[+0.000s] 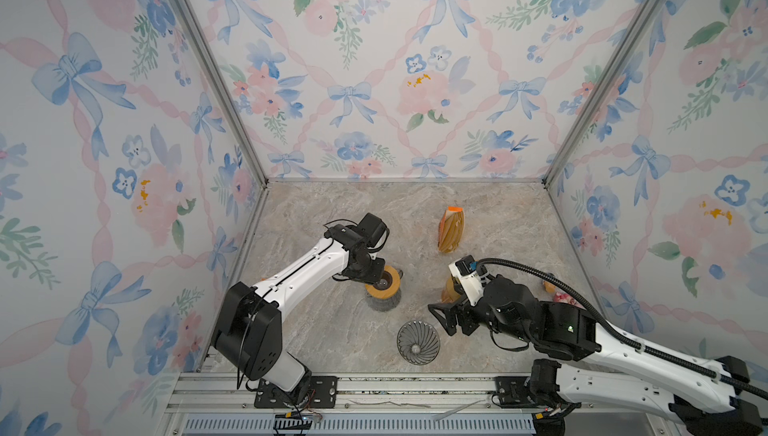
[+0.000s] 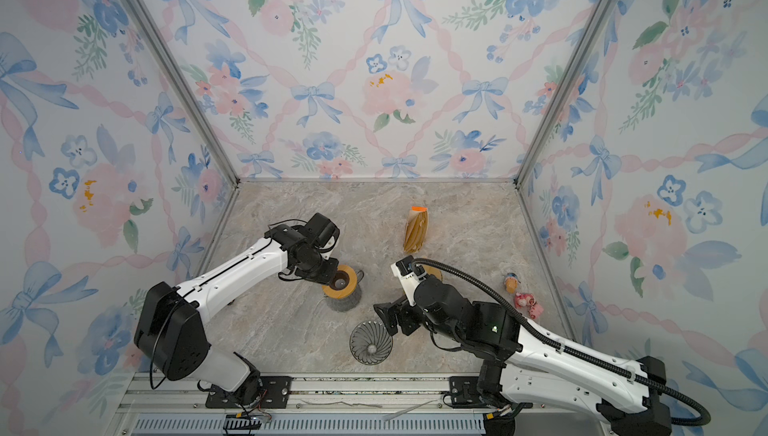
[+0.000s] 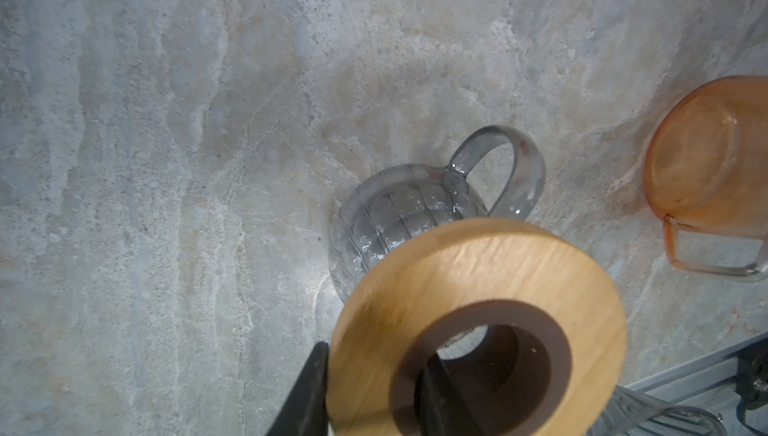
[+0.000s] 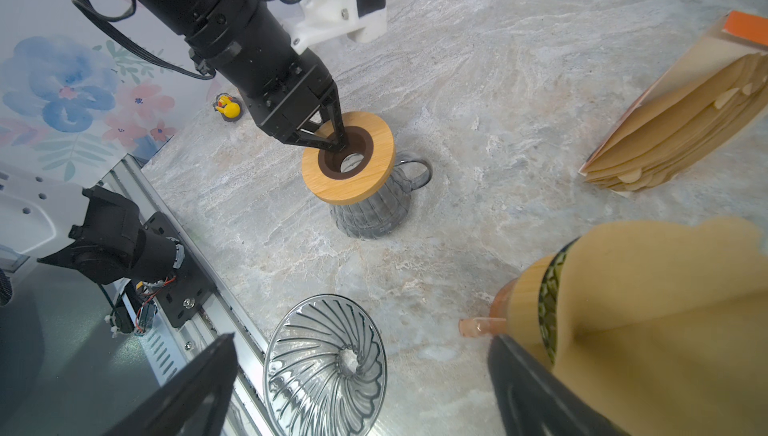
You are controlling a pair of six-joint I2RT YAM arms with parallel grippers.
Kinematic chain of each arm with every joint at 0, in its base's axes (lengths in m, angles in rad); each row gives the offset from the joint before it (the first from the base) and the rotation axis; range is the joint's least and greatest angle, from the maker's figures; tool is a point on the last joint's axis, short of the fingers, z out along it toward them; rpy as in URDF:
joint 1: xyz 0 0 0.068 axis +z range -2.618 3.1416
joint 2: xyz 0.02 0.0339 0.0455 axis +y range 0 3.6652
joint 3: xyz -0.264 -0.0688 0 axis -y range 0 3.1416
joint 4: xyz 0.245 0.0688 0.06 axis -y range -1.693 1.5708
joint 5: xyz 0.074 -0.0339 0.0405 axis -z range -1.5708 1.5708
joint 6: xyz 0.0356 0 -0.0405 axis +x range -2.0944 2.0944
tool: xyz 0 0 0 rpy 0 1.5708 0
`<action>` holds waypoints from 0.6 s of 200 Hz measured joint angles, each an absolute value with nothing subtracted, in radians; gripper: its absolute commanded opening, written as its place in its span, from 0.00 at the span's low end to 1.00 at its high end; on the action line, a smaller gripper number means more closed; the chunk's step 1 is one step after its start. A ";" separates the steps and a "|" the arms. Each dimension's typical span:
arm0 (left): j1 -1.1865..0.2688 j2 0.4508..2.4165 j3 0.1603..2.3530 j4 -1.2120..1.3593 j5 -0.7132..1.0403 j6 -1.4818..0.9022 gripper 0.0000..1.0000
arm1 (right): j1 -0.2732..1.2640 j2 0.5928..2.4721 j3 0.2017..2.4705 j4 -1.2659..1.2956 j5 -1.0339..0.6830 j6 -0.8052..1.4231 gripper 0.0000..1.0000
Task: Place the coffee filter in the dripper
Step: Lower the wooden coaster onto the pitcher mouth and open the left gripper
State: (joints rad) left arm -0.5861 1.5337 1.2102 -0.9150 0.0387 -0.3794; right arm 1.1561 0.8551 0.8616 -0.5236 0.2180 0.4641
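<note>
Two pincers, left pincer [image 4: 332, 145] clenched on wooden ring [image 4: 374, 151] atop grey glass carafe [image 4: 370, 217], right pincer [image 4: 361, 338] released wide beside ribbed glass dripper [image 4: 324, 371] on counter [image 4: 498, 59], filter stack [image 4: 685, 122] apart.

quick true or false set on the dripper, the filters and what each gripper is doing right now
1. The left gripper pinches the wooden ring that sits on the grey glass mug. True.
2. The right gripper is shut on a filter. False: its fingers stand wide open.
3. The ribbed glass dripper sits in the wooden ring. False: it stands alone on the table, near the front edge.
4. The filter pack lies toward the back of the table. True.
</note>
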 measured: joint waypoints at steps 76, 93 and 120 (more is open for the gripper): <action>-0.591 1.546 1.210 -0.915 0.023 -0.395 0.31 | 1.161 0.855 0.852 -0.524 0.218 0.464 0.96; -0.591 1.549 1.210 -0.915 0.023 -0.398 0.31 | 1.161 0.855 0.852 -0.524 0.218 0.464 0.96; -0.591 1.550 1.210 -0.915 0.019 -0.398 0.35 | 1.161 0.855 0.849 -0.524 0.218 0.464 0.96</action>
State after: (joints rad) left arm -0.5915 1.5497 1.2102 -0.9150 0.0193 -0.3985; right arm 1.1606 0.8547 0.8486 -0.5240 0.2184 0.4644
